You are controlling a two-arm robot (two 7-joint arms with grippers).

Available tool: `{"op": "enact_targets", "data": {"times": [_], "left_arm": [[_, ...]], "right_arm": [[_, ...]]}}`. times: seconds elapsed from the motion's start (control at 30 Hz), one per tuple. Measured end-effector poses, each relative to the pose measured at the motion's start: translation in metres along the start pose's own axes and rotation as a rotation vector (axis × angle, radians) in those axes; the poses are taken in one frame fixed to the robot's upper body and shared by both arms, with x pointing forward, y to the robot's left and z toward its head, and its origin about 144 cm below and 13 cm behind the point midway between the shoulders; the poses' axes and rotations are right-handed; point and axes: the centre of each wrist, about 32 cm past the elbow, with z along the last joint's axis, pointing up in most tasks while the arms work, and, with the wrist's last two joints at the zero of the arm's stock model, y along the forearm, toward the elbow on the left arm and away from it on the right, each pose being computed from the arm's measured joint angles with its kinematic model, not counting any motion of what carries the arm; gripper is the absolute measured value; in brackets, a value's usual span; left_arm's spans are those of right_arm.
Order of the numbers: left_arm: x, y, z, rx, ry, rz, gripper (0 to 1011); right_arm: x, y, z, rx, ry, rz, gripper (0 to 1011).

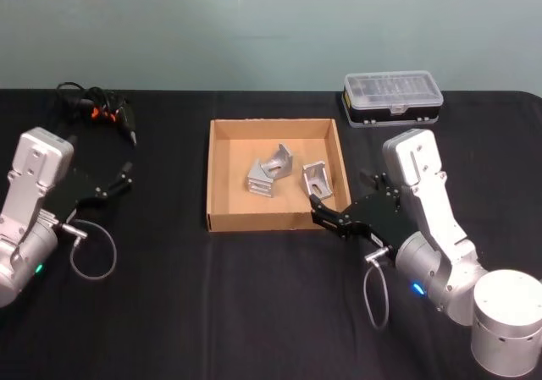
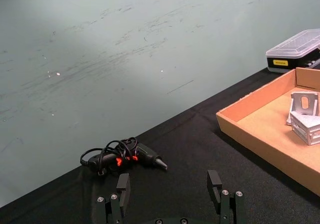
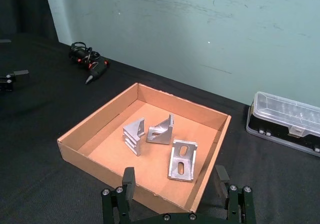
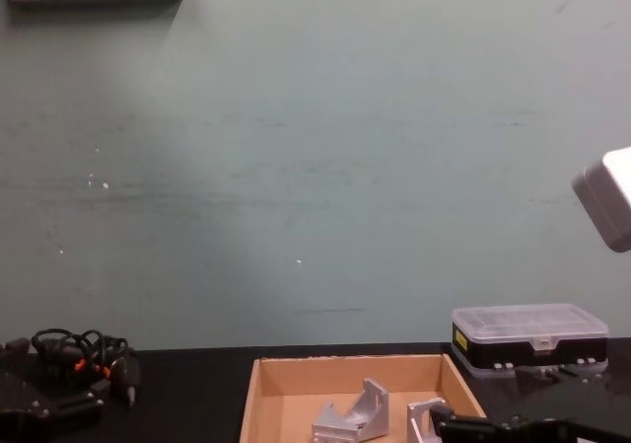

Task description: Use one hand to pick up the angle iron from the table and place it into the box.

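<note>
Three angle irons (image 1: 271, 177) inside the box (image 1: 222, 219) at centre frame, right end effector (image 1: 326, 213) spread empty at its lower-right wall, risking a nudge on retreat.

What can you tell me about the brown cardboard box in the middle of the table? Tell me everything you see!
The shallow tan cardboard box is an open tray with low walls and no lid. It sits flat on the black table, in the middle. Inside lie three silvery metal angle brackets, two close together and one apart. The right gripper, open, hovers at its near right corner. The clear-lidded plastic case sits apart, behind to the right.
</note>
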Motion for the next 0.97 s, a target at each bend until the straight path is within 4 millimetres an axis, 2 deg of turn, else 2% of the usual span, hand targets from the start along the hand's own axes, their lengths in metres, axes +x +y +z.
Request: {"op": "enact_targets", "data": {"times": [0.97], "left_arm": [[0.0,0.0,0.0,0.0,0.0,0.0,1011]], "right_arm": [[-0.0001,-0.0008,0.0015,0.0,0.001,0.002,1003]]}}
